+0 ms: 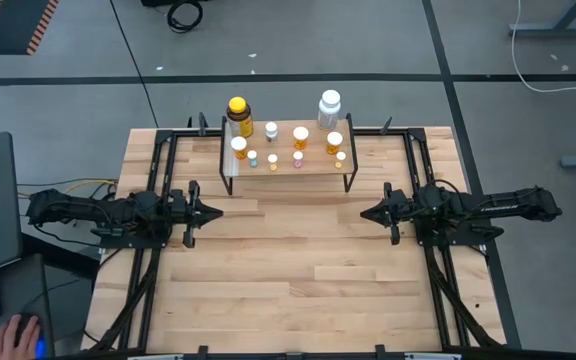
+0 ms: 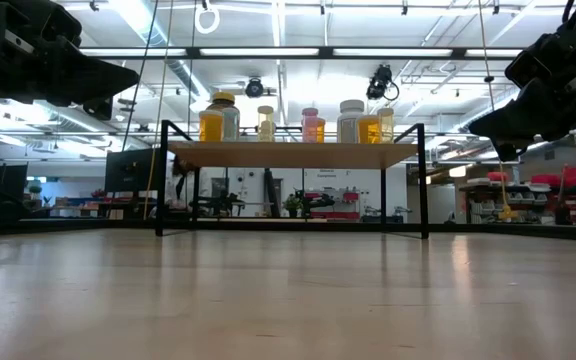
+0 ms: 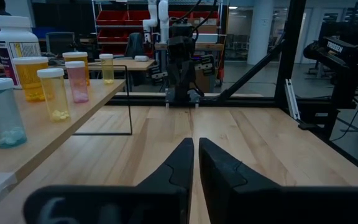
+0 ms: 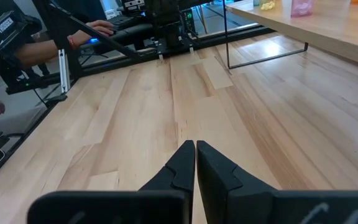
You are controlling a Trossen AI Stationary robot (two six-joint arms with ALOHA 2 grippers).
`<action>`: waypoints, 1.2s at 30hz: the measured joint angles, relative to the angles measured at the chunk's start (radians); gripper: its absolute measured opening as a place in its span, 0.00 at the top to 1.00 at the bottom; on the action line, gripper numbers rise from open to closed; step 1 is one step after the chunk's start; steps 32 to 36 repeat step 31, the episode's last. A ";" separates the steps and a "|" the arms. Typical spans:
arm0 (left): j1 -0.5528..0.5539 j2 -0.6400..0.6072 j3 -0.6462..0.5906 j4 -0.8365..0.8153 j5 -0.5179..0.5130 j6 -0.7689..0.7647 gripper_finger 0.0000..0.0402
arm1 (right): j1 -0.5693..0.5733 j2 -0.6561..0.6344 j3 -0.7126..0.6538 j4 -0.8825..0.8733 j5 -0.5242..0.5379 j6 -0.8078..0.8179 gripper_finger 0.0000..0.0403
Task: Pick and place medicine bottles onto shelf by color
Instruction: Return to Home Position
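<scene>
The shelf (image 1: 288,172) stands at the table's far middle on thin black legs. The medicine bottles stand upright on its plank top. A big yellow one (image 1: 238,113) is at its far left corner and a big white one (image 1: 329,107) at its far right. Orange white-capped vials (image 1: 300,137) and tiny vials (image 1: 273,161) stand between them. The left wrist view shows a teal vial (image 3: 2,112), a yellow vial (image 3: 53,93) and a pink vial (image 3: 76,81). My left gripper (image 1: 218,211) hovers shut at the left, pointing right. My right gripper (image 1: 363,212) hovers shut at the right, pointing left. Both are empty, nearer than the shelf.
Black frame rails (image 1: 158,170) run along the table's left and right sides. Bare wooden tabletop (image 1: 298,270) lies between the grippers and toward the near edge. A person's hand (image 1: 13,335) rests on a mouse off the table's near left corner.
</scene>
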 joint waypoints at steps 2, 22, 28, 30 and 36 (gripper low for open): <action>0.000 0.000 0.000 0.000 0.000 0.000 0.93 | 0.000 0.000 0.000 0.000 0.000 0.000 0.94; 0.000 0.000 0.000 0.000 0.000 0.000 0.92 | 0.000 0.000 0.000 0.000 0.000 0.000 0.94; 0.000 0.000 0.000 0.000 0.000 0.000 0.94 | 0.000 0.000 0.000 0.000 0.000 0.000 0.94; 0.000 0.000 0.000 0.000 0.000 0.000 0.93 | 0.000 0.000 0.000 0.000 0.000 0.000 0.94; 0.000 0.000 0.000 0.000 0.000 0.000 0.93 | 0.000 0.000 0.000 0.000 0.000 0.000 0.94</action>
